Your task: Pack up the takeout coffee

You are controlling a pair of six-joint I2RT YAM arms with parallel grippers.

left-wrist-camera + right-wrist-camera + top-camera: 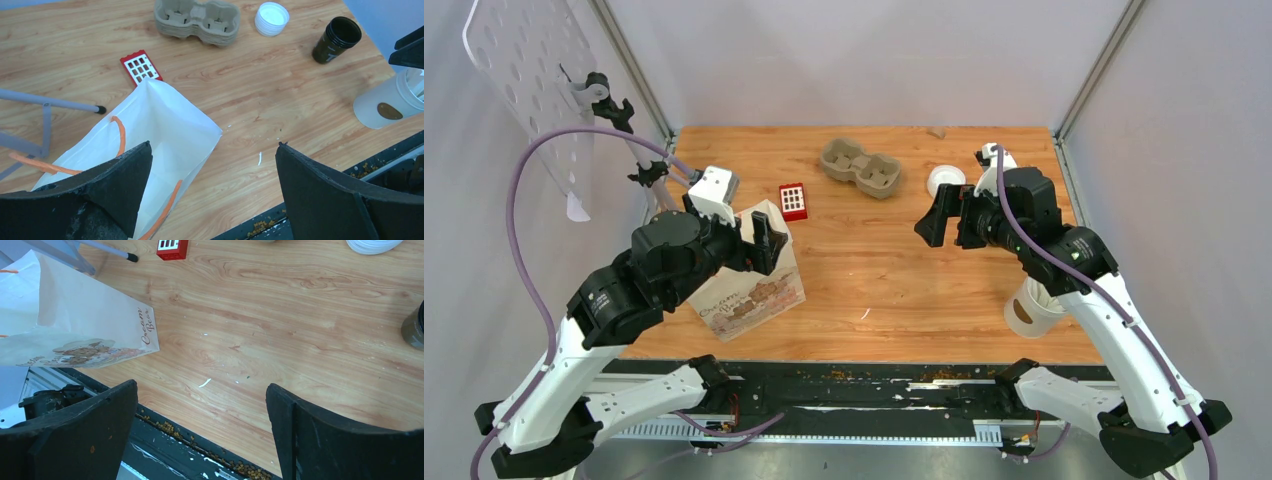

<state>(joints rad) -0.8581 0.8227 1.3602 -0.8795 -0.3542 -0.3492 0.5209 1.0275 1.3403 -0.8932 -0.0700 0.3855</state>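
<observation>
A dark brown takeout cup [337, 39] stands open-topped with no lid at the table's far right; only its edge [414, 330] shows in the right wrist view, and the right arm hides it in the top view. A stack of white lids [271, 18] lies apart from it, beside the pulp tray [197, 17]. A white paper bag [754, 285] with orange handles stands open at the left. My left gripper [764, 240] is open and empty just above the bag's mouth [165, 125]. My right gripper [934, 220] is open and empty above bare table [201, 385].
A tall white cup of white sticks [1031, 305] stands at the near right, under the right arm. A small red grid-faced block [794, 201] lies behind the bag. A grey metal stand [45, 102] is left of the bag. Crumbs lie along the table's front edge.
</observation>
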